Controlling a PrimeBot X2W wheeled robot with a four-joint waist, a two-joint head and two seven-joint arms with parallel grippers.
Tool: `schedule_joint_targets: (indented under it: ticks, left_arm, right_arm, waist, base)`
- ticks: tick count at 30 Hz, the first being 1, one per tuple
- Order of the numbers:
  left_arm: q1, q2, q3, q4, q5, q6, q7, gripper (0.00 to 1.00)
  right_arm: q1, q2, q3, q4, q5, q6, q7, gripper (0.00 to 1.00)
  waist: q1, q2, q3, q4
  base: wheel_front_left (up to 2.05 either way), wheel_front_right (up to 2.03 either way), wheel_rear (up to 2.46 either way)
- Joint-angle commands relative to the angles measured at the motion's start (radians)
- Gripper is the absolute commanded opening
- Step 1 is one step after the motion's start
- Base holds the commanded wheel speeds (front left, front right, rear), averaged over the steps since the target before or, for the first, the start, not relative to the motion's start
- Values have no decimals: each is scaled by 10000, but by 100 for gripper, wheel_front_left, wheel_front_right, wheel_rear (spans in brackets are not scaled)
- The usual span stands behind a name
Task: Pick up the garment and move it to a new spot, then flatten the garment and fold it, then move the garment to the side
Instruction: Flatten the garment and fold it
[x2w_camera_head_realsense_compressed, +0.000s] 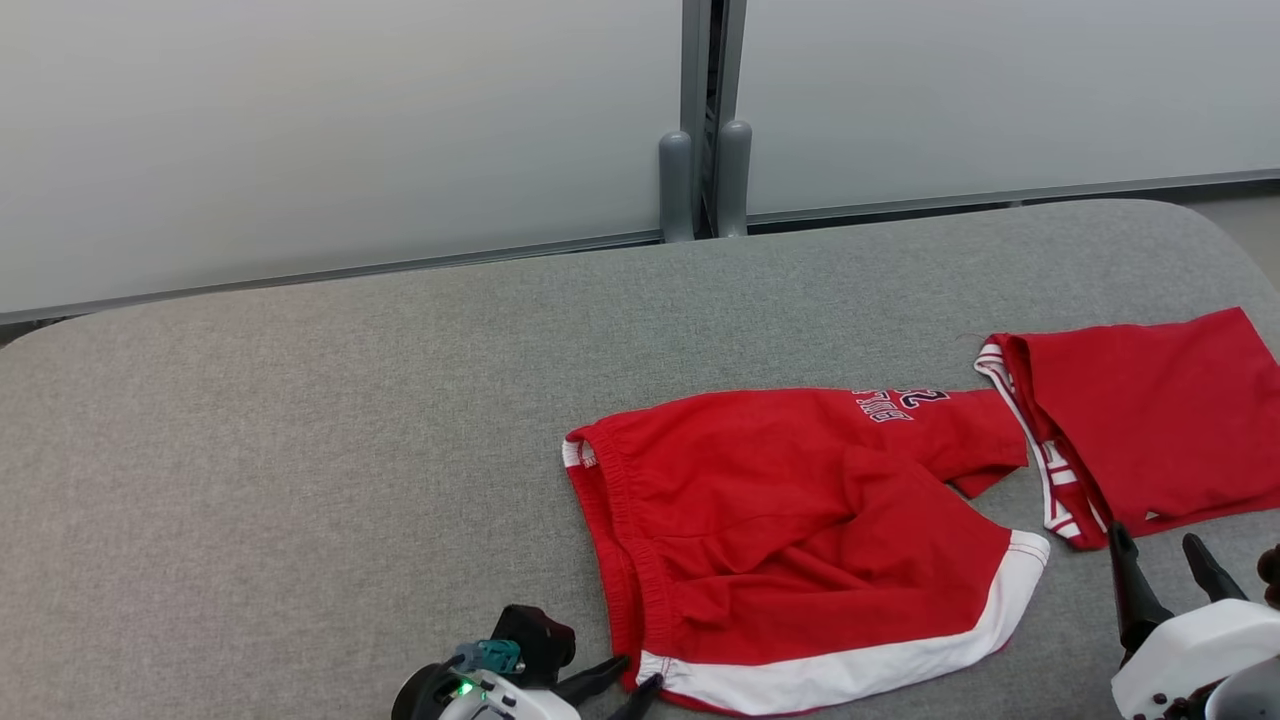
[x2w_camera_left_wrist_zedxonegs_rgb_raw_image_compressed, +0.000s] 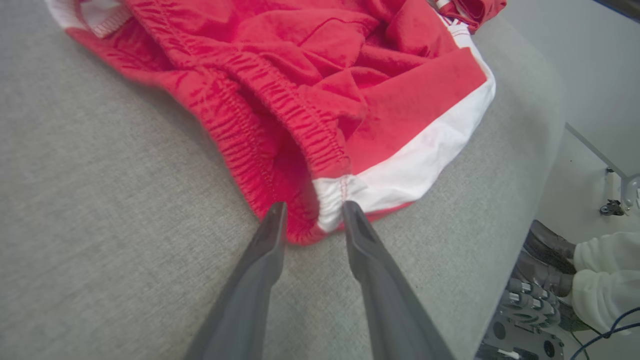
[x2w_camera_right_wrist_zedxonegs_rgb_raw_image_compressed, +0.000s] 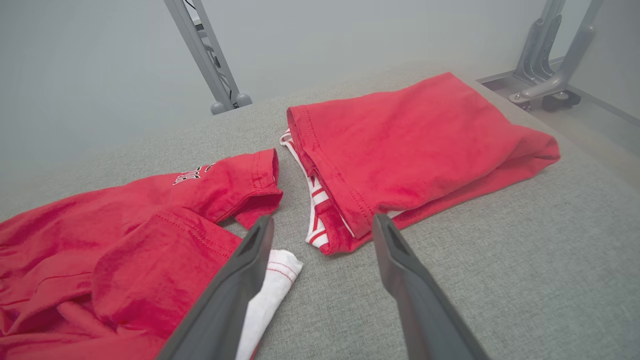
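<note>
The red shorts (x2w_camera_head_realsense_compressed: 800, 520) lie spread on the grey table (x2w_camera_head_realsense_compressed: 300, 450), a little right of its middle and close to the near edge. Their long axis runs across the table from left to right; the elastic waistband (x2w_camera_head_realsense_compressed: 615, 540) faces the robot's left and the two legs point right. One leg reaches towards a folded red garment (x2w_camera_head_realsense_compressed: 1150, 420) that lies just beside it.

The coming move turns on the near end of the waistband. The left claw (x2w_camera_head_realsense_compressed: 640, 672) sits right at that corner, so the whole of the shorts lies ahead of it and to its right. The waistband runs away from it towards the far side. In the left wrist view the left claw's fingers (x2w_camera_left_wrist_zedxonegs_rgb_raw_image_compressed: 277, 220) stand partly apart, astride the bunched red-and-white corner, with cloth filling the gap between the tips. I cannot tell whether they already bite the cloth or only bracket it.

The right claw (x2w_camera_head_realsense_compressed: 1152, 537) is spread wide and holds nothing; it hovers near the white hem band (x2w_camera_head_realsense_compressed: 900, 660) at the leg end, apart from it, with the folded garment just beyond its tips. The left arm is the nearer one for the waistband and the right for the leg hem; I judge a lift would start from the waistband corner.
</note>
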Motion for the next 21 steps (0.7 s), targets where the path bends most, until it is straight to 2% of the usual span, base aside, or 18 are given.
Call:
schedule_joint_targets:
  ticks: [1,2,4,11,17,21]
  left_arm:
    - [-159,44,-37,57,-101,-33,42,42]
    - [-176,29,-56,79,-129,-38,57,34]
    - [-239,7,-93,108,-169,-47,66,2]
    - [-137,81,-66,41,-323,-10,-41,0]
    - [130,327,112,-241,-404,250,-211,0]
    - [281,544,370,-394,-446,564,-346,0]
  right_arm:
    - [99,-55,5,-79,-5,3,-13,100]
    - [109,-55,16,-98,-11,3,-12,100]
    - [111,-55,47,-117,-1,3,-11,100]
    - [160,-54,152,-163,-223,3,267,100]
    - [63,-51,474,-499,-1291,3,1658,100]
    - [182,-55,1005,-801,-1449,3,2605,100]
  waist:
    - [0,0,-4,-27]
    - [0,0,-7,-45]
    - [0,0,-15,-68]
    - [0,0,-107,-91]
    - [0,0,-118,12]
    - [0,0,-72,121]
  base:
    - [0,0,0]
    - [0,0,0]
    - [0,0,0]
    - [0,0,0]
    - [0,0,0]
    - [0,0,0]
